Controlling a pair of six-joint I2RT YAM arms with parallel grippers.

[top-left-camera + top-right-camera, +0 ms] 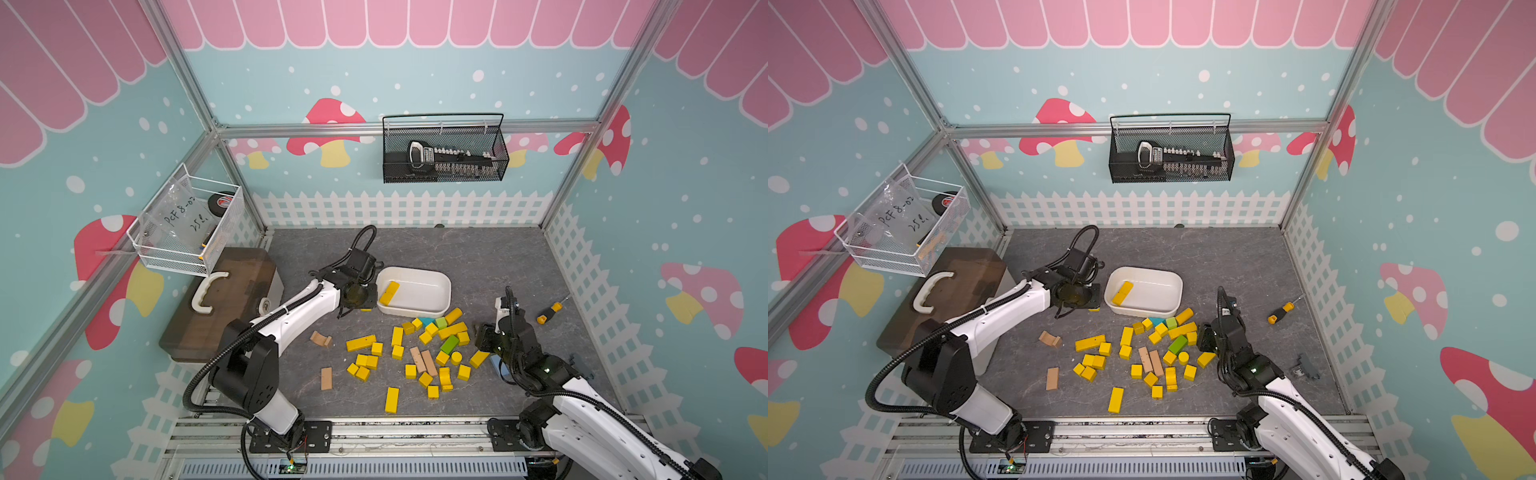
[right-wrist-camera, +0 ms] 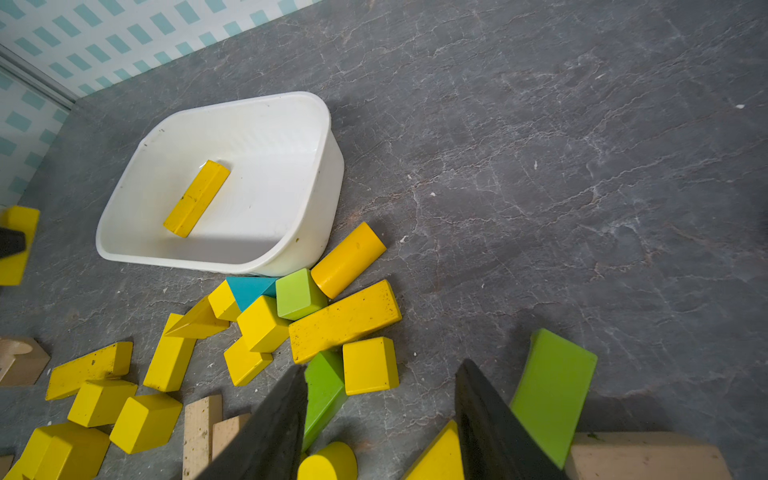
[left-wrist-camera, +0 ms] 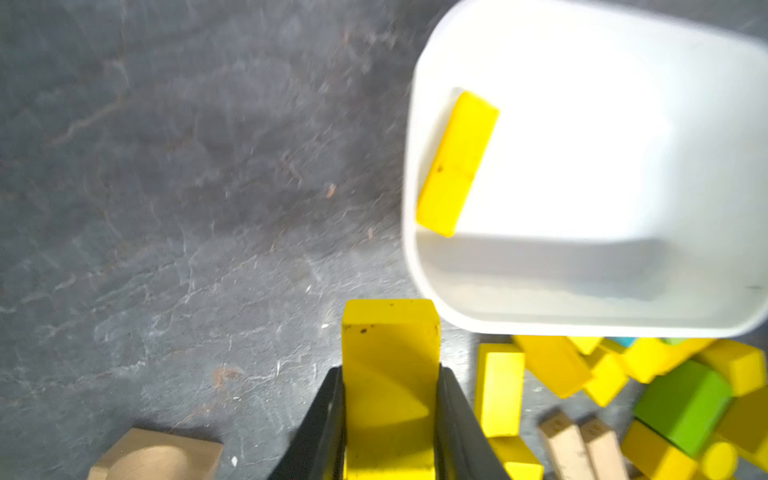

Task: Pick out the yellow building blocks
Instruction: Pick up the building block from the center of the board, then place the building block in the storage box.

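Sticking out beyond the left tool [image 3: 390,372], a yellow block [image 3: 390,332] sits clamped.

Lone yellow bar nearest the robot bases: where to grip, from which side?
Grip the bar at mid-length, from straight above, jaws across its narrow width. It lies flat on the table with both long sides bare, so the jaws should drop in cleanly. The nearest cube sits apart from it.
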